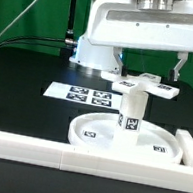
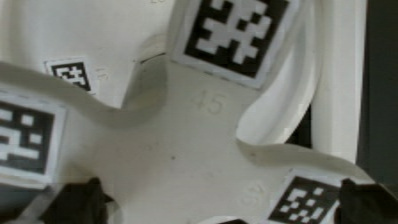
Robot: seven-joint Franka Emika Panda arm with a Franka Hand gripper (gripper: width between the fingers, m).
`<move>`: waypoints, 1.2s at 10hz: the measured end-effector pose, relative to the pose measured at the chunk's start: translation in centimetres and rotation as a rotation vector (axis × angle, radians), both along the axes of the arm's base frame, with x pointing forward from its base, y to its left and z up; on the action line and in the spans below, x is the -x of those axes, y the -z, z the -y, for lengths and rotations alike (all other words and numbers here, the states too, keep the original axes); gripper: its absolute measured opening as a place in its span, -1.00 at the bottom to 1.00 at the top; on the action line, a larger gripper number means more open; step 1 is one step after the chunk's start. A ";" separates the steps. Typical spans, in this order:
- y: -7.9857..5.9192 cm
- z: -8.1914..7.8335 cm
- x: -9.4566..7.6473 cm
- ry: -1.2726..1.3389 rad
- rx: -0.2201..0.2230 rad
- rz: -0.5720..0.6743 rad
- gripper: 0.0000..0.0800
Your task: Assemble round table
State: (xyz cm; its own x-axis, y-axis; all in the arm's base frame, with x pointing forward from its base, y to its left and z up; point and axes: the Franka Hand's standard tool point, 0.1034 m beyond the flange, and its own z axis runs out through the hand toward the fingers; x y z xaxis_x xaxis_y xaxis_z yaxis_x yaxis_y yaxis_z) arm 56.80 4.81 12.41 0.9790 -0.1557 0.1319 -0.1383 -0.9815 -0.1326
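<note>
So the gripper point(image 1: 148, 64) is wide open with nothing in it, hanging straight over the foot point(image 1: 142, 89). That's the bit that matters: the foot lies right below the jaws, not off to either side. It sits flat on top of the leg point(image 1: 130, 114), which stands upright in the middle of the disc point(image 1: 98, 137). The disc rests on the table point(image 1: 26, 83) near its front edge, just behind the rail point(image 1: 74, 160). The stack's long axis is vertical, so the next move looks like a straight drop. In the wrist view the foot's arms run diagonally, so the fingers probably need lining up with one arm first.
</note>
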 end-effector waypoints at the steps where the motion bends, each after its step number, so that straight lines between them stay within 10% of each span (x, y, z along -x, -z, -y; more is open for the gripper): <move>1: 0.0 -0.1 0.0 -0.021 0.003 0.001 0.62; 12: 0.1 -0.1 -0.1 -0.214 0.032 0.021 0.62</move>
